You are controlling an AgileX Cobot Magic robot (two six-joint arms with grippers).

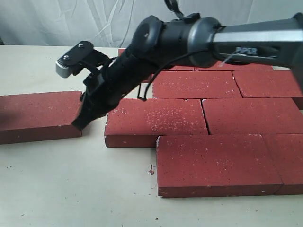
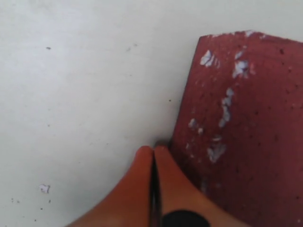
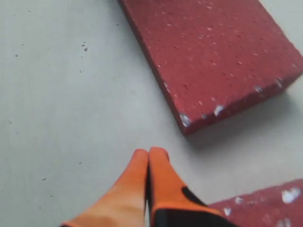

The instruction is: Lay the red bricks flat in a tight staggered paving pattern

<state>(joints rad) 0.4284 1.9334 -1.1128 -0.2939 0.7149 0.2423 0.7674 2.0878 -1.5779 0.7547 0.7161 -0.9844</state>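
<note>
- One loose brick [image 1: 38, 116] lies flat at the left edge of the exterior view, on the pale table [image 1: 71, 189], apart from the rest.
- Just right of it, the right gripper [image 1: 79, 124] slants down from the upper right. Its tip is at the loose brick's right end, in the gap before the paved bricks; whether it touches cannot be told.
- Its orange fingers [image 3: 161, 175] are pressed together and hold nothing; in the right wrist view they sit over bare table.
- From centre to right edge, the paved bricks [image 1: 180, 118] lie flat in staggered rows, sides touching, with thin joints between.
- The left gripper [image 2: 154, 152] shows only in the left wrist view. Its fingers are pressed together and empty, with the tips right against the side of a chipped brick [image 2: 246, 142].
</note>
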